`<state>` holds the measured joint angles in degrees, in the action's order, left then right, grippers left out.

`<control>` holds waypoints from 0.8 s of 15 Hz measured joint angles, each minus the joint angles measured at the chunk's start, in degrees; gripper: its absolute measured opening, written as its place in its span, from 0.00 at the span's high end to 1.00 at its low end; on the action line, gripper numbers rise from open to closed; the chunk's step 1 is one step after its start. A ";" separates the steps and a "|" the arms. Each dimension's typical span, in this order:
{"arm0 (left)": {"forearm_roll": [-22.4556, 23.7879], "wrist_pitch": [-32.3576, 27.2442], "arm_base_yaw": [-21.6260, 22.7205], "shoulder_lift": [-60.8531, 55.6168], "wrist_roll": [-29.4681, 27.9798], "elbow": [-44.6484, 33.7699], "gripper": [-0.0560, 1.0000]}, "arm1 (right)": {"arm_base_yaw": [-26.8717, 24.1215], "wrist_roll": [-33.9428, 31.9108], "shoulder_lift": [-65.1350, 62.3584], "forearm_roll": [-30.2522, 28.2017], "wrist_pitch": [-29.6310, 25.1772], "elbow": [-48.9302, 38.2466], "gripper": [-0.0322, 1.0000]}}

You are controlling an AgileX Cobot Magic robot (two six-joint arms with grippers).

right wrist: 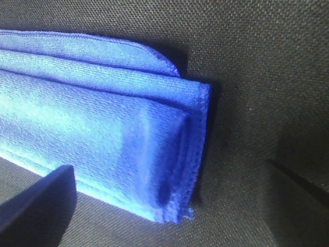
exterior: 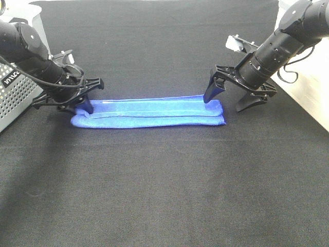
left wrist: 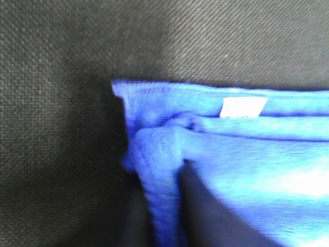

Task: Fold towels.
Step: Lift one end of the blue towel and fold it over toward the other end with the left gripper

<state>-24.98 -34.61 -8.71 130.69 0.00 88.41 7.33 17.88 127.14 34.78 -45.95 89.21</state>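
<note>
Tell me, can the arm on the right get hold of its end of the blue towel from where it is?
Probably yes. The right gripper stands open, straddling the end of the folded blue towel, one finger at the towel's far edge. Nothing lies between them on the black tabletop.

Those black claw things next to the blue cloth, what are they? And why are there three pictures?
They are the ends of two robot arms, and the claws are grippers for pinching things. The big picture comes from a camera high above the black cloth-covered table. The other two come from small cameras on each arm's wrist, so they look very close up.

On the table lies a bright blue rectangular microfiber towel, folded into a long strip. A small white tag shows near one end. At the left edge stands a grey box with holes.

The left gripper has pinched its fingers shut on the towel's left end. The right gripper is wide open around the right end, holding nothing.
</note>
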 joint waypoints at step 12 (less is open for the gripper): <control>20.23 -25.55 -6.82 -6.19 -12.78 16.44 0.91 | 0.00 0.00 0.00 0.00 -2.58 0.00 0.11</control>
<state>-4.76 -60.16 -15.53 124.50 -12.78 104.85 7.33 17.88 127.14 34.78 -48.53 89.21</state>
